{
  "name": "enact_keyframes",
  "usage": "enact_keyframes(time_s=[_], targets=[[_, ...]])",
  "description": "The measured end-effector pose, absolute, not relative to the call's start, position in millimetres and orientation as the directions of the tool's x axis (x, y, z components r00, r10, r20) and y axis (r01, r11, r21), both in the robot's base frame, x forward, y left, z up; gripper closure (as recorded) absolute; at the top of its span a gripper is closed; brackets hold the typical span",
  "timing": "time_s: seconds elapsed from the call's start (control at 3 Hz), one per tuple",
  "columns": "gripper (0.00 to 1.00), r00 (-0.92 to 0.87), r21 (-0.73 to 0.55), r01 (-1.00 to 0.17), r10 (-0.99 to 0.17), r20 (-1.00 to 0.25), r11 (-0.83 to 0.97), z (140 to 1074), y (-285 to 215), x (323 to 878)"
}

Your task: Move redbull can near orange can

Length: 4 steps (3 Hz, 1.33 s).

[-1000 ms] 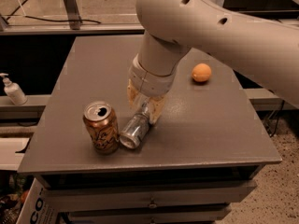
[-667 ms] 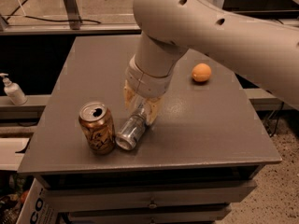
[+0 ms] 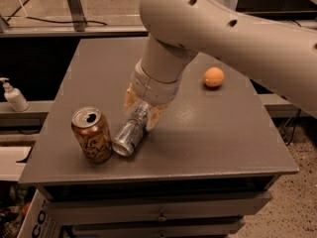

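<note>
Gripper (image 3: 142, 112) is releasing the tilted redbull can (image 3: 130, 137), its lower end against the orange can (image 3: 91, 134); both are sitting further left on the table (image 3: 218, 133) than before.

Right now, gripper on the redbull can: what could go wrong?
1. The gripper is releasing the tilted redbull can, its end right at the upright orange can; any push into it may topple it.
2. Released on its side, the redbull can may roll on the table.
</note>
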<state>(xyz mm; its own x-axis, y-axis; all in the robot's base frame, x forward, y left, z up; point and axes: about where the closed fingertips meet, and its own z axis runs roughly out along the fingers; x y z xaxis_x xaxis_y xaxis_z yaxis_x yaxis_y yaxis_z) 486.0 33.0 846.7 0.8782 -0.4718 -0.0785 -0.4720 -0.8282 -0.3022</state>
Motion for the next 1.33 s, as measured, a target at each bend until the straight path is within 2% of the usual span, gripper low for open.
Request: enact_keyframes(time_s=[0.33, 1.0, 1.33], targets=[[0.00, 0.878, -0.302, -0.473, -0.472, -0.081, -0.828, 846.6, 32.6, 485.5], [0.00, 0.874, -0.313, -0.479, -0.479, -0.082, -0.820, 849.9, 29.2, 487.0], [0.00, 0.845, -0.369, -0.516, -0.531, -0.069, -0.773, 871.2, 3.0, 498.7]])
